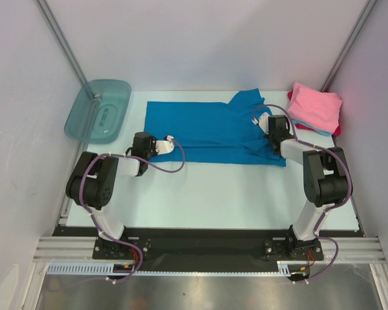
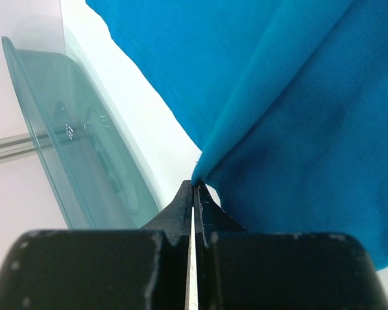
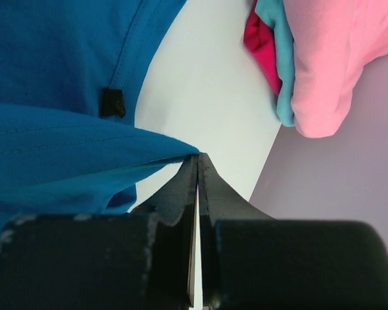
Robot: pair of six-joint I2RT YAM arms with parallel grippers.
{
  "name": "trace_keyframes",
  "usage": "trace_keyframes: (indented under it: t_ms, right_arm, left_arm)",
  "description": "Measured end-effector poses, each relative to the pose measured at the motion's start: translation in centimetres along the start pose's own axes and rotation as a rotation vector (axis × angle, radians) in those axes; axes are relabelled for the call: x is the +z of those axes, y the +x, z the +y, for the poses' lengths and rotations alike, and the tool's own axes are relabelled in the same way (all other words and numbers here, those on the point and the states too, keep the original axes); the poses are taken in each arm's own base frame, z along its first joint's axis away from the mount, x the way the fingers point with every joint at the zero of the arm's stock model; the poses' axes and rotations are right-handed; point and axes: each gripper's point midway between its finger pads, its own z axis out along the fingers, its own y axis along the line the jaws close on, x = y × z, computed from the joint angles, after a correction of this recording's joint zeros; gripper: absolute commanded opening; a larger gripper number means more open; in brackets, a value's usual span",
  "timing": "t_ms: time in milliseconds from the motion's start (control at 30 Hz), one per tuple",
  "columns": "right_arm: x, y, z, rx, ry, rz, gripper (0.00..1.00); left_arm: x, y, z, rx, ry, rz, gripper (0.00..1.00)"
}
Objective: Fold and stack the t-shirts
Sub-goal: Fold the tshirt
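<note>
Blue cloth takes up most of the scene: the blue t-shirt [image 1: 207, 129] lies spread across the back half of the tabletop [image 1: 233, 194], long side running L to R. It is mostly flat, but its right end is bunched, w/ a flap turned up toward the back.

Left claw [image 2: 195, 184] is closed all the way, tips pinching the shirt's near-left corner. In the left wrist view the cloth comes to a point right at the tips and fans out from there in a fold. Bare tabletop shows between the shirt and the teal tub.

Right claw [image 3: 198, 157] is also clamped tight, tips nipping a stitched edge at the shirt's right end. The cloth spreads off to the left of the pinch. A small black label [image 3: 113, 102] sits on the shirt by a seam, a little beyond the tips.

Back-right corner holds a folded stack, close to the right wall and apart from the blue shirt. The pink t-shirt [image 1: 315, 106] is on top, a light-blue edge [image 3: 283, 58] shows just under it, and a red edge [image 3: 262, 42] peeks out below that.

The tub [image 1: 98, 110], translucent teal plastic, sits at back-left by the wall. It is near the shirt's left end but not touching it. What's inside: nothing.
</note>
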Motion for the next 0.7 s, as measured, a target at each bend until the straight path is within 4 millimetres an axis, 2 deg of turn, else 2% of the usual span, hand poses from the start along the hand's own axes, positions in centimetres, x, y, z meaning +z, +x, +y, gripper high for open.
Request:
trace_keyframes:
  t_ms: [300, 700]
  right_arm:
    - [0.34, -0.37, 0.59, -0.021, -0.005, 0.005, 0.00]
    - [0.64, -0.26, 0.80, -0.038, -0.001, 0.020, 0.00]
  left_arm:
    - [0.45, 0.20, -0.49, 0.004, 0.016, 0.009, 0.00]
    - [0.95, -0.05, -0.16, 0.004, 0.015, 0.009, 0.00]
